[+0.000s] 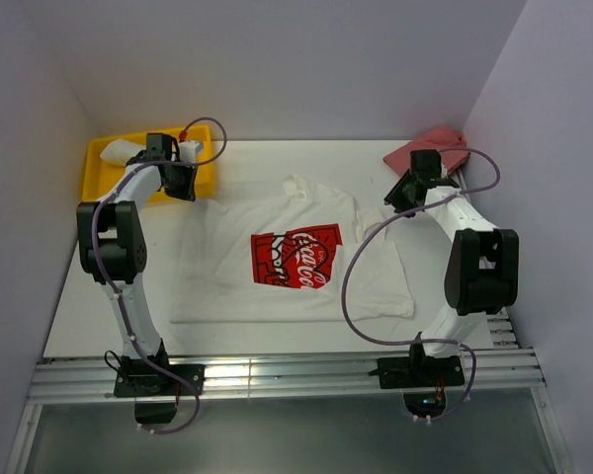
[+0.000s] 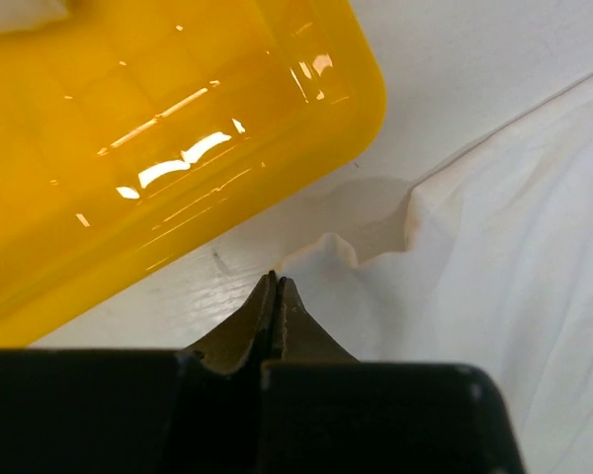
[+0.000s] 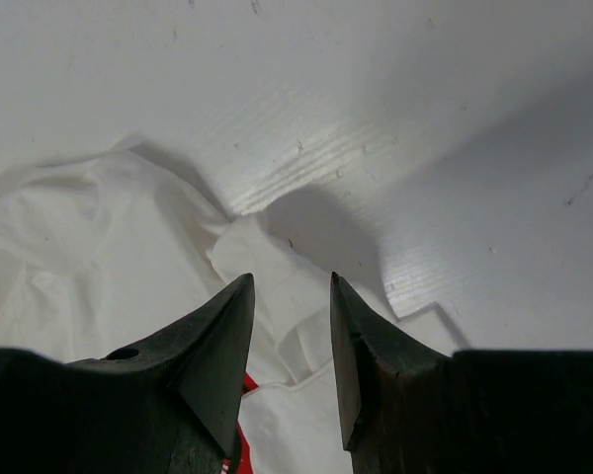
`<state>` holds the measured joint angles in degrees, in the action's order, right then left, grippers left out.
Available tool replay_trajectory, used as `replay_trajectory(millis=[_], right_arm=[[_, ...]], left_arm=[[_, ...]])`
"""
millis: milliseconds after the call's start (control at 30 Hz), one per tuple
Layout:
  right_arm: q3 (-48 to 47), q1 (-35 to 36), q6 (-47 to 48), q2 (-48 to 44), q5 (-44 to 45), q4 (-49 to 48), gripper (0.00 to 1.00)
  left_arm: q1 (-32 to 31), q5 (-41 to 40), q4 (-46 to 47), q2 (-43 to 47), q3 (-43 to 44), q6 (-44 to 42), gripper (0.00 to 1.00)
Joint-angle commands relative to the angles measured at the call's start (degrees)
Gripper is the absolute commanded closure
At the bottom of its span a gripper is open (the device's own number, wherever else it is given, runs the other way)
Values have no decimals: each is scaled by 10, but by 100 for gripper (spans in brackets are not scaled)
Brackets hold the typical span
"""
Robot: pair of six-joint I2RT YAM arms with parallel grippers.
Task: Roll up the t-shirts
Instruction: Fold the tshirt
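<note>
Here the t-shirt (image 1: 277, 286) lies spread flat in the middle of the surface (image 1: 109, 316), red print up. My left hand (image 2: 276, 286) is pressed together at its sleeve edge, just beside a corner of the yellow bin (image 2: 128, 118); whether any cloth is caught between the tips I cannot tell. My right hand (image 3: 292, 296) hangs spread over the crumpled opposite sleeve, gripping nothing.

Fixed high at the near edge, the top camera looks down on the whole surface (image 1: 267, 158). Wrist cameras sit close: the one behind the left hand (image 2: 275, 284) faces the yellow bin (image 2: 178, 128) at 10 o'clock, and the one behind the right hand (image 3: 292, 296) looks down at 2 o'clock. All three share the t-shirt (image 1: 227, 267).
</note>
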<state>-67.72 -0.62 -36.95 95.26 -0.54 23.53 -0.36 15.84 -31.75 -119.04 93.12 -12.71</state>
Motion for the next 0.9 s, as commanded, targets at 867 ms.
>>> replay_trajectory(millis=[867], right_arm=[[-373, 91, 116, 322, -105, 59, 38]], left_arm=[[28, -42, 11, 97, -57, 0, 100]])
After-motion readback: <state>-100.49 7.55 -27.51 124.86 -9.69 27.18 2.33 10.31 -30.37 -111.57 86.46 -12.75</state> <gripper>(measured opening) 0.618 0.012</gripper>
